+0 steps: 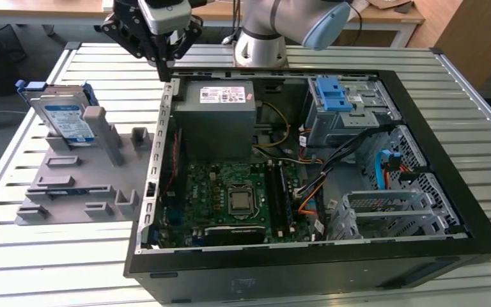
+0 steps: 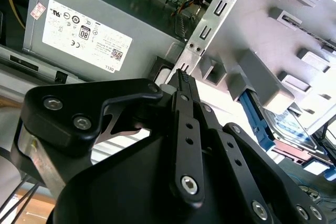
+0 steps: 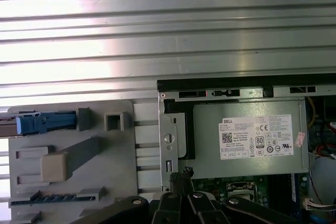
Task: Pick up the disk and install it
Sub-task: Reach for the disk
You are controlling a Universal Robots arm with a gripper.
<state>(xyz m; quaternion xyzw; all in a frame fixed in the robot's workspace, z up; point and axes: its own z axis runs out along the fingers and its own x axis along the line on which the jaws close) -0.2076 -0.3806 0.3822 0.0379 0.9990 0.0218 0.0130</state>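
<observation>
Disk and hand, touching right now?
Apart. The exterior view shows the hand above a wall of the computer case, while the disk stands in the grey holder, well to the exterior view's left.

Bright, even light falls from above in the exterior view: the slatted metal worktop [image 1: 41, 268] gleams pale, while the open computer case [image 1: 314, 262] has a dimmer, shadowed interior. In the first wrist view the slats glare almost white in bands (detail there is washed out). In the second wrist view the black end effector [image 2: 181, 74], close to the lens, looks sharp, with blown-out white behind it.
</observation>
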